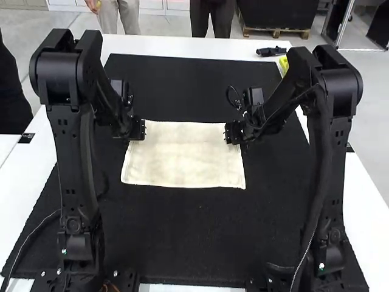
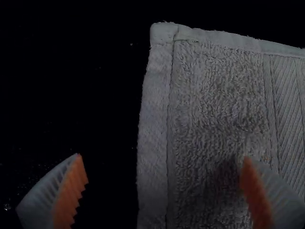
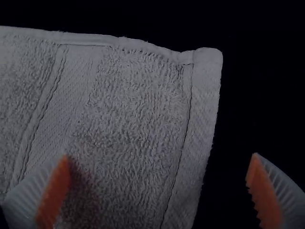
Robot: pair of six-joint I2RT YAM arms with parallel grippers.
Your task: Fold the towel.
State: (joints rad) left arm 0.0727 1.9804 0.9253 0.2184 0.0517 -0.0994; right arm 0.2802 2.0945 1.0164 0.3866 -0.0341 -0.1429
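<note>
Towel [image 1: 183, 159], flat, long axis left to right

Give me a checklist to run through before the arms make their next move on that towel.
1. Left tool open: ok.
2. Right tool open: ok.
3. Towel lying flat on the black mat: ok.
4. Fingers straddling the towel's side hems, one side each: ok.
5. Towel gripped: not ok, neither tool has closed on it.
6. Single layer under the top face: cannot tell.
</note>
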